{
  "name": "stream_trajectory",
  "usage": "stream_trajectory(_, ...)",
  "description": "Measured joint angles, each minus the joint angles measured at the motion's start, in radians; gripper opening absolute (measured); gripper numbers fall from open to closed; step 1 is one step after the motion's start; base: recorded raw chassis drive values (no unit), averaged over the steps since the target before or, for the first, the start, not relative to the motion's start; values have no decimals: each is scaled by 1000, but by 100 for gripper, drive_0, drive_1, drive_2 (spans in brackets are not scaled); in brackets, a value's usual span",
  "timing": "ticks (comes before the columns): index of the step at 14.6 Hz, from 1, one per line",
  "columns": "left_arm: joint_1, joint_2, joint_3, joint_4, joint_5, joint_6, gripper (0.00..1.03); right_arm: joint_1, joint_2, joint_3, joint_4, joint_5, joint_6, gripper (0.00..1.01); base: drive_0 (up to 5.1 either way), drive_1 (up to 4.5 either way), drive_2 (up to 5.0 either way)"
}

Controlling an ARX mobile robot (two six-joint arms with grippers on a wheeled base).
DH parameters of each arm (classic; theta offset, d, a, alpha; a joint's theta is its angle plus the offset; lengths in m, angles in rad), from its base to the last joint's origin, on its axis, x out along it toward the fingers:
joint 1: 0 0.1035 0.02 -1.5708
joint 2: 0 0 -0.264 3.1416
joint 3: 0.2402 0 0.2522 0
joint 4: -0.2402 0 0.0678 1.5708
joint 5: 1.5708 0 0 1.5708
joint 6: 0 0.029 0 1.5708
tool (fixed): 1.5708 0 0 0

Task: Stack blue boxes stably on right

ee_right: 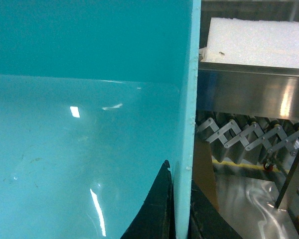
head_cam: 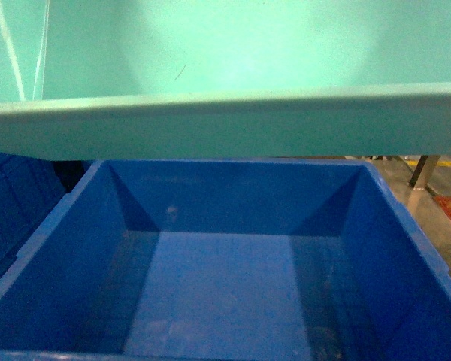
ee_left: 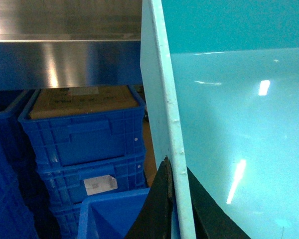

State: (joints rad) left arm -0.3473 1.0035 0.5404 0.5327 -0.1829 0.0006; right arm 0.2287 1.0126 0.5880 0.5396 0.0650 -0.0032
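A light turquoise blue box point(head_cam: 225, 120) hangs across the top of the head view, its rim towards me and its glossy inside showing. My left gripper point(ee_left: 175, 172) is shut on its left wall, one black finger point(ee_left: 159, 199) outside and one inside. My right gripper point(ee_right: 182, 174) is shut on the opposite wall the same way, with a finger point(ee_right: 157, 209) on the inner face. Directly below sits a deeper-blue smooth-walled open box point(head_cam: 218, 286), empty; its corner also shows under the left gripper point(ee_left: 109, 214). Neither gripper shows in the head view.
Stacked royal-blue ribbed crates point(ee_left: 84, 134), the top one holding cardboard point(ee_left: 84, 102), stand under a steel shelf point(ee_left: 65, 55) on the left. On the right are an accordion roller conveyor point(ee_right: 249, 132), a white foam block point(ee_right: 259, 42) and a steel leg point(head_cam: 425, 173).
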Motion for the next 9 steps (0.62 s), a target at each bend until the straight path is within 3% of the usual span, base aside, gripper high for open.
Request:
stream_trajectory(3,7,14,0,-23,2,-6,2,0,11,-1,-24,0,-1,2,0,0,0)
stream_trajectory(7,17,143,-40,-53,-8,-64,2,8,77,-71,-37,6,-28,2,0,0,0)
stream_trajectory(9,-27,246,-48,-35,-45,-72,2,-28,143,-100,-45,-14,-32,2,0,0,0)
